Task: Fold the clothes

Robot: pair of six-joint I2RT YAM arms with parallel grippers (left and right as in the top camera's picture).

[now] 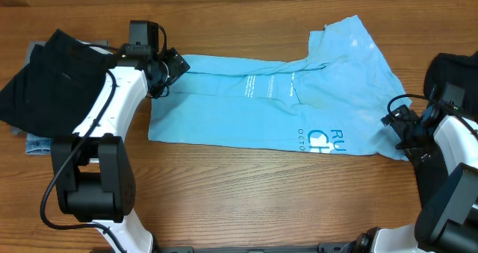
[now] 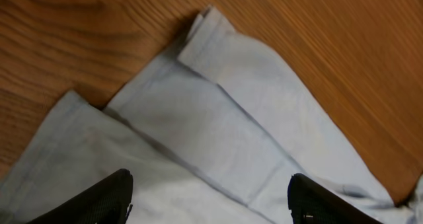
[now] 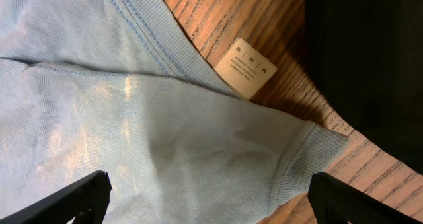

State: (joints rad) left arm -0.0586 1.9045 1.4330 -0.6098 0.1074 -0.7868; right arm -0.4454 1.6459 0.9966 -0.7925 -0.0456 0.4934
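The light blue T-shirt (image 1: 261, 104) lies flat across the table, folded lengthwise into a long band, with pale lettering near its middle and right. My left gripper (image 1: 170, 68) hovers open over the shirt's upper left corner. In the left wrist view, layered hem folds of the shirt (image 2: 218, 131) lie between and beyond the spread fingers (image 2: 99, 201), which hold nothing. My right gripper (image 1: 396, 122) stands open at the shirt's right end. In the right wrist view it (image 3: 211, 201) straddles the cloth (image 3: 132, 118) by the ribbed collar (image 3: 152, 32) and white tag (image 3: 246, 67).
A black garment (image 1: 52, 81) lies on a small pile at the far left, with a bit of blue denim (image 1: 37, 143) showing under it. Another dark mass (image 1: 452, 66) sits at the far right edge, also seen as a dark mass (image 3: 363, 65) beside the collar.
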